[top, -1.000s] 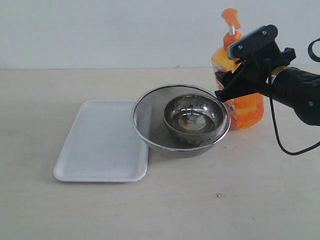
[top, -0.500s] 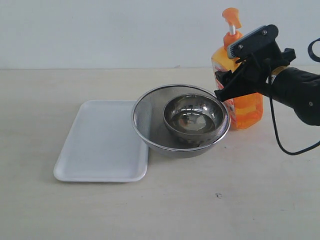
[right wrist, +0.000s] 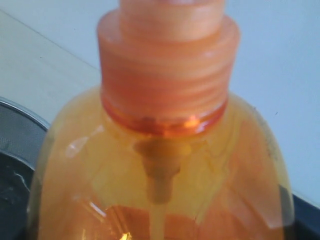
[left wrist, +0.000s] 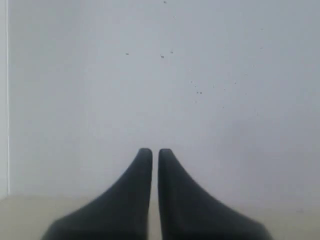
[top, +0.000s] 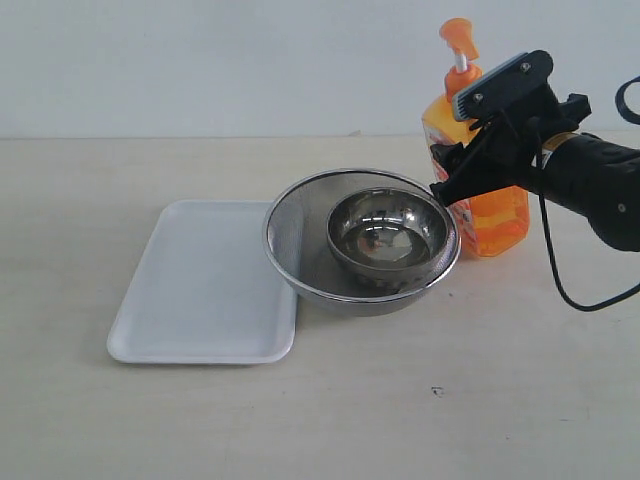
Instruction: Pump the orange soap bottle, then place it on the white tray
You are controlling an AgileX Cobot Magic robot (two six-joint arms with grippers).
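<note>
No text, brand, number or sign can be read in any view; whatever is printed on the bottle is largely covered and too small to be made out.

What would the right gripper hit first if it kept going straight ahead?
The orange soap bottle: it fills the wrist view directly ahead of the right gripper, apparently sitting between its jaws.

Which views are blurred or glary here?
Exterior view: sharp, even light, faint shadows, bright reflections in the steel bowl. Right wrist view: the bottle fills the frame, too close, soft. Left wrist view: the left gripper is dark and slightly blurred against a plain pale wall.
</note>
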